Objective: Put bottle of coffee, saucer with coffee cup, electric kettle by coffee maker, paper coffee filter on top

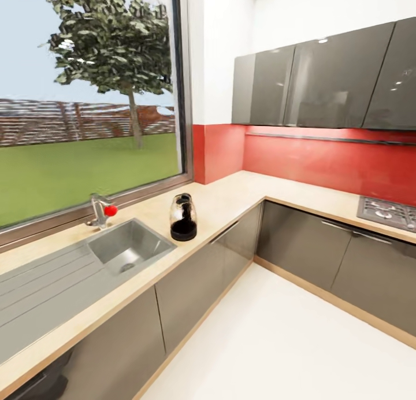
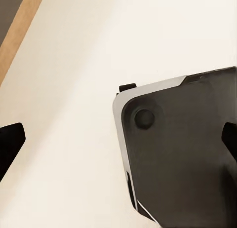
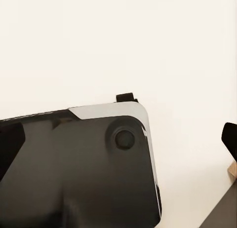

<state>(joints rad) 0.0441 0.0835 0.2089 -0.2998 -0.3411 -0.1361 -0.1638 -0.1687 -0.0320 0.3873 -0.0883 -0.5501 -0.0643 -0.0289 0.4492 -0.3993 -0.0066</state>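
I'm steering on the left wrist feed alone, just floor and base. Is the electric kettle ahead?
Observer: Yes. The electric kettle stands upright on the countertop, beside the sink.
Operator: What's closest to it?
Observer: The faucet with a red knob, behind the sink by the window.
Operator: And my right gripper?
Observer: The right gripper is open and empty, over the floor next to the robot's base.
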